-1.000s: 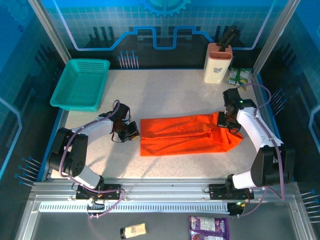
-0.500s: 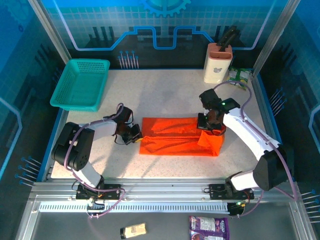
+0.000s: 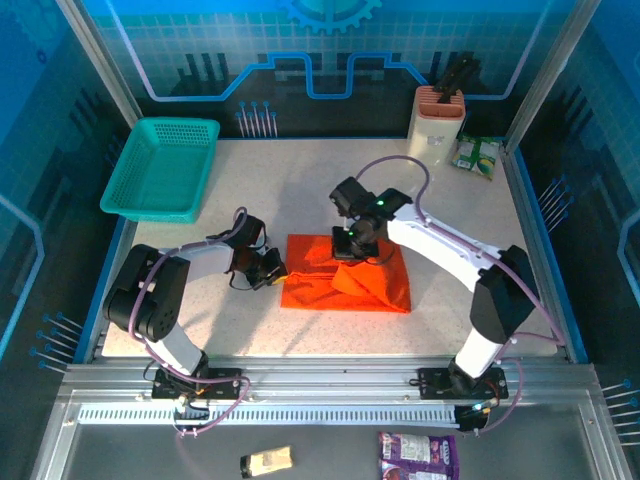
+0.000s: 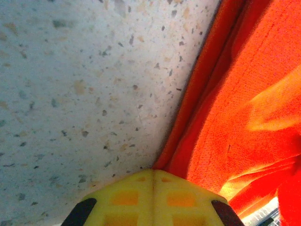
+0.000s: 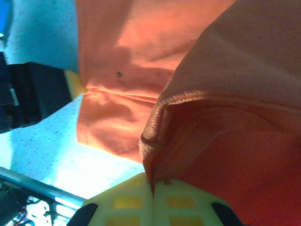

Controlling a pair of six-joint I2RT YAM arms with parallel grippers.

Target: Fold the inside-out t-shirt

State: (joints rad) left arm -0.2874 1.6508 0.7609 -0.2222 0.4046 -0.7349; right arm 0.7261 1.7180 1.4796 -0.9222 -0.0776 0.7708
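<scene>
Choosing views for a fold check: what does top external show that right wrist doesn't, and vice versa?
Top external: the teal basket at far left and the cream holder at far right. Right wrist: a close look at the hem pinched in the shut right gripper. Both: the orange t-shirt, one layer folded over another, lying on the speckled table.

**Speckled table carrying four things**

The pale speckled table (image 3: 300, 190) is bearing an orange t-shirt (image 3: 385, 290). It is lying partly folded, with its edge touching the left gripper (image 3: 273, 268) and running beneath the right gripper (image 3: 352, 252). A teal basket (image 3: 160, 170) is sitting well beyond the left gripper. A knife block (image 3: 435, 130) and a green packet (image 3: 478, 155) are standing well beyond the right.
</scene>
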